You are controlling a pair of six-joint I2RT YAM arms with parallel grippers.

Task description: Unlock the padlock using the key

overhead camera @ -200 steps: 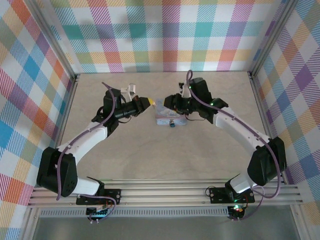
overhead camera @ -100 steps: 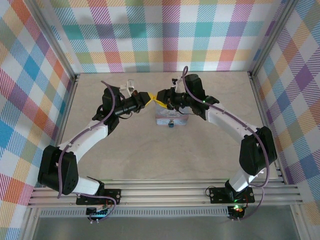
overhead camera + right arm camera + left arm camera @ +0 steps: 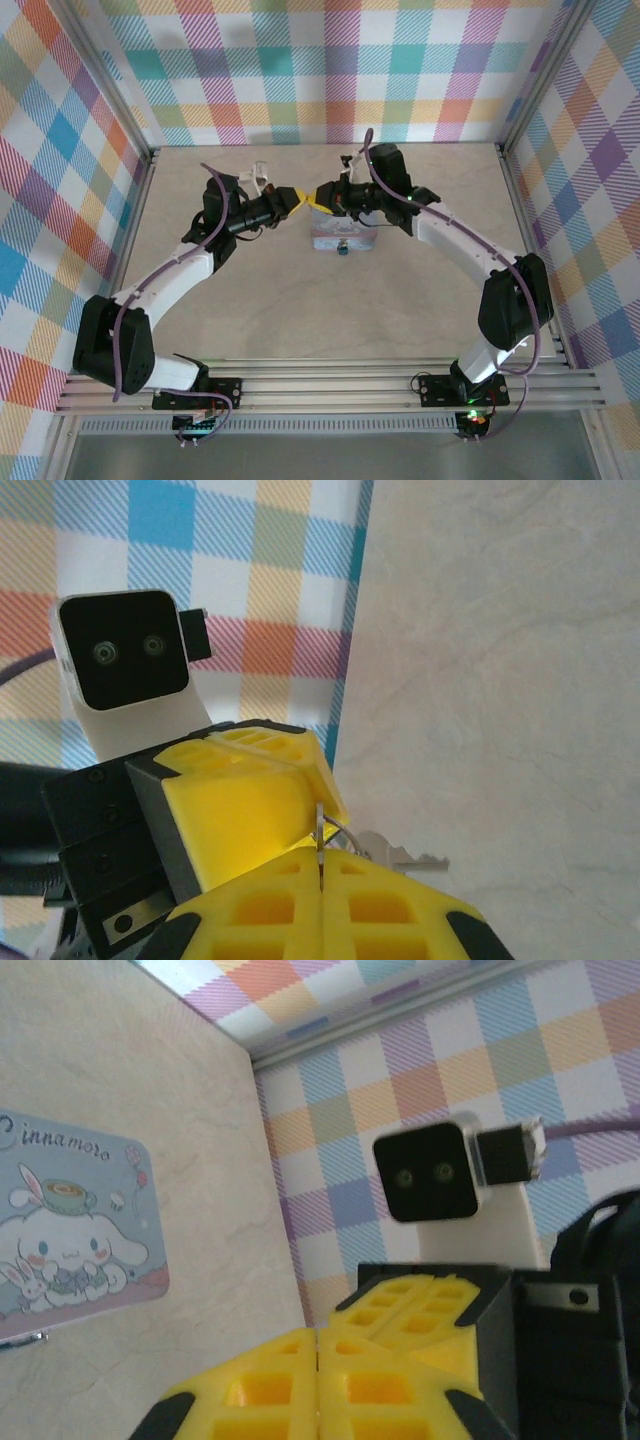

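— What is seen on the table [image 3: 300,310]?
— A pale-blue tin [image 3: 330,238] is set midway between the side edges, nearer the far edge. Above its far side the left gripper [image 3: 295,197] and the right gripper [image 3: 322,198] are held tip to tip.
— And the padlock [image 3: 343,249]?
— It is laid against the tin's near edge.
— How are the jaws held?
— The left ones are seen pressed together, nothing visible between them. The right ones are clamped on the key [image 3: 405,857], its blade jutting sideways.

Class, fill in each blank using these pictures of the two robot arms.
The fingers of the left gripper and the right gripper are coloured ____.
The key hangs from the shut fingers of the ____ arm.
The padlock sits at the edge of the pale-blue ____.
Missing words: yellow; right; tin.
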